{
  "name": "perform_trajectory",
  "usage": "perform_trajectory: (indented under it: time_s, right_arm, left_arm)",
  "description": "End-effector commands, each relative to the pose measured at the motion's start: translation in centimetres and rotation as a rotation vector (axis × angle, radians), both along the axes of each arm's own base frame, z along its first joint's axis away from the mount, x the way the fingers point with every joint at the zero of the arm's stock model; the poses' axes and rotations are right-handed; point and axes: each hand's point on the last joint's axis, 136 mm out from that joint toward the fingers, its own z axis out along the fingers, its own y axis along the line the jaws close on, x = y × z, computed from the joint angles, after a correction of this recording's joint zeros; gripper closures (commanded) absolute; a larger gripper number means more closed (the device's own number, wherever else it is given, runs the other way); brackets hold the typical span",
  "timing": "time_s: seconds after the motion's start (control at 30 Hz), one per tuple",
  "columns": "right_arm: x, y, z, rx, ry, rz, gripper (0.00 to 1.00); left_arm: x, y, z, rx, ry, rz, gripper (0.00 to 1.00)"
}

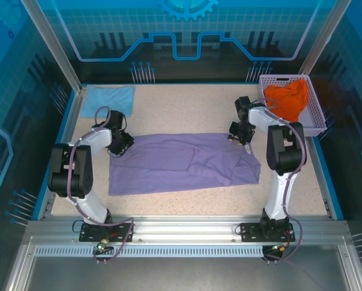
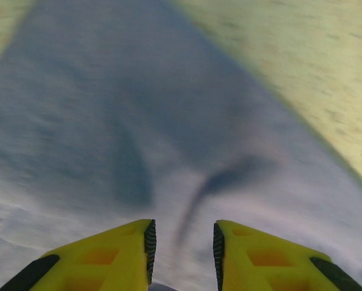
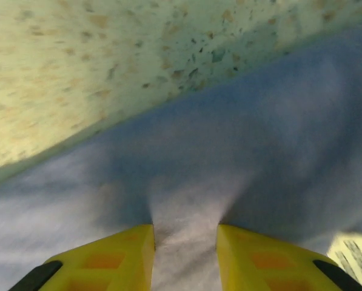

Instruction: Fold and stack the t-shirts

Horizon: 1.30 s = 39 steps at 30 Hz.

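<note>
A large lavender t-shirt [image 1: 181, 162] lies spread flat across the middle of the table. My left gripper [image 1: 121, 145] hovers low over its far left corner. In the left wrist view the yellow fingers [image 2: 184, 227] stand apart, their ribbed pads bare, with creased lavender cloth [image 2: 168, 121] beneath them. My right gripper [image 1: 238, 136] is at the shirt's far right corner. There the lavender cloth [image 3: 259, 151] lies beneath its parted fingers [image 3: 185, 230]. A folded light blue t-shirt [image 1: 109, 99] lies at the back left. An orange t-shirt [image 1: 288, 100] is heaped in the basket.
The pale lattice basket [image 1: 317, 118] stands at the back right corner, close behind my right arm. Speckled tabletop [image 1: 187, 109] shows behind the lavender shirt and along the near edge. Raised blue rims and enclosure walls bound the table.
</note>
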Motion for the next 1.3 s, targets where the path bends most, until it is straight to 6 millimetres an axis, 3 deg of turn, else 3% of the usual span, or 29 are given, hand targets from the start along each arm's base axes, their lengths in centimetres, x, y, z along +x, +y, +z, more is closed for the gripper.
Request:
perform_trajectory:
  time_s: [0.0,0.23,0.3,0.43,0.67,0.83,0.93,1.0,1.07,1.13,1.2,1.27]
  right_arm:
    - [0.2,0.3,-1.3,-0.038,0.06,-0.024,0.66]
    - [4.4,1.1,-1.0,-0.1,0.043,-0.041,0.63]
    - [5.4,1.6,-1.8,-0.106,0.058,-0.034,0.63]
    - [8.4,2.6,-1.9,-0.112,0.035,-0.02,0.62]
    - [14.0,6.9,-2.7,0.055,-0.063,-0.002,0.61]
    - [18.3,10.0,-1.9,0.192,-0.235,0.016,0.52]
    - [21.1,11.8,-0.1,0.288,-0.357,0.046,0.46]
    - [21.7,12.7,2.7,0.321,-0.413,0.08,0.46]
    - [21.5,13.5,6.7,0.314,-0.47,0.128,0.45]
    - [20.3,13.6,11.8,0.267,-0.524,0.177,0.44]
    - [17.9,12.2,15.1,0.208,-0.514,0.188,0.42]
    - [14.8,9.9,16.9,0.124,-0.476,0.184,0.4]
  left_arm:
    - [-0.1,1.4,-0.6,-0.021,-0.029,0.098,0.67]
    - [-0.3,2.0,-0.9,-0.058,-0.045,0.147,0.66]
    - [-0.2,1.9,-0.9,-0.067,-0.048,0.152,0.67]
    - [-1.3,2.0,-0.9,-0.074,-0.054,0.191,0.66]
    - [-4.4,0.7,-1.6,-0.159,-0.058,0.243,0.63]
    - [-6.7,-0.2,-0.7,-0.176,-0.071,0.241,0.62]
    - [-8.0,-1.2,0.2,-0.197,-0.064,0.21,0.55]
    - [-8.3,-1.3,1.5,-0.189,-0.081,0.181,0.51]
    - [-8.1,-0.5,3.7,-0.13,-0.123,0.153,0.48]
    - [-7.7,0.3,6.7,-0.068,-0.182,0.123,0.46]
    - [-7.1,0.0,9.2,-0.034,-0.249,0.07,0.45]
    - [-6.6,-1.7,11.1,-0.02,-0.293,-0.026,0.47]
